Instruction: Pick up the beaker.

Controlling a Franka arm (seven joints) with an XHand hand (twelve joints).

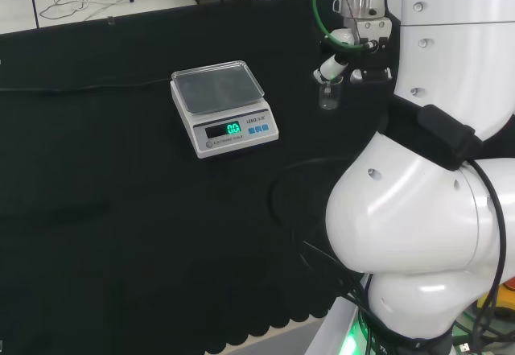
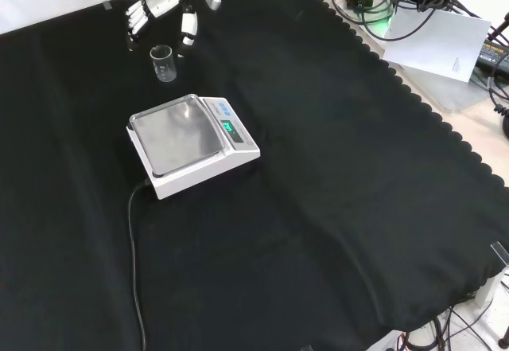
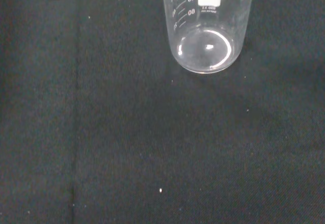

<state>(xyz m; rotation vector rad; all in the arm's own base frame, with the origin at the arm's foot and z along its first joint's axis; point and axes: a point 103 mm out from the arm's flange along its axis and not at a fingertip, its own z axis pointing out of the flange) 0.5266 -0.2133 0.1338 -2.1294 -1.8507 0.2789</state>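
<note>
Beaker (image 2: 163, 64) upright beneath hand (image 2: 159, 2), fingers spread downward

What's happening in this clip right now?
The robot's hand hangs over a small clear beaker standing upright on the black cloth, fingers spread and relaxed, not yet closed around it. The beaker looks empty in the wrist view. In the front view a white digital scale sits just in front of the beaker, nothing on its pan. The pick-up has not yet begun.
</note>
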